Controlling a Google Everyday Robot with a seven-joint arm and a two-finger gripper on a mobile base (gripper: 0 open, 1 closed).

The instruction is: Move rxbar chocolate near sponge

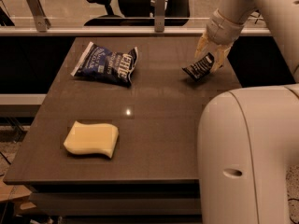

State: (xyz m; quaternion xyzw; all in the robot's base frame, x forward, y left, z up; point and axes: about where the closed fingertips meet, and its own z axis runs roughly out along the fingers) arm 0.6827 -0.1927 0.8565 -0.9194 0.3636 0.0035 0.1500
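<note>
The rxbar chocolate (200, 67) is a small black wrapper with white lettering, held tilted just above the table's right side. My gripper (210, 59) is shut on its upper right end, with the arm reaching down from the upper right. The sponge (91, 138) is a pale yellow foam block lying flat at the table's front left, far from the bar.
A dark blue crinkled chip bag (106, 64) lies at the table's back left. The brown table (154, 106) has a railing and office chairs behind it. My white robot body (247, 157) blocks the front right corner.
</note>
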